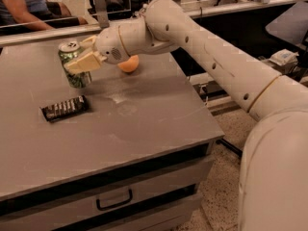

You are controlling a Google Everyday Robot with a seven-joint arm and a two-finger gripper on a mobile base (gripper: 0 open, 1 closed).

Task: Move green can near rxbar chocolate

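Note:
The green can stands upright near the back left of the grey table, its silver top showing. My gripper reaches in from the right and is opening around the can, one pale finger across its front. The can's base is at or just above the table; I cannot tell which. The rxbar chocolate, a dark flat bar with pale lettering, lies on the table just in front of and a little left of the can.
An orange ball sits on the table behind my wrist, partly hidden. A person sits beyond the table's far left edge. The table has drawers in front; its right edge drops to the floor.

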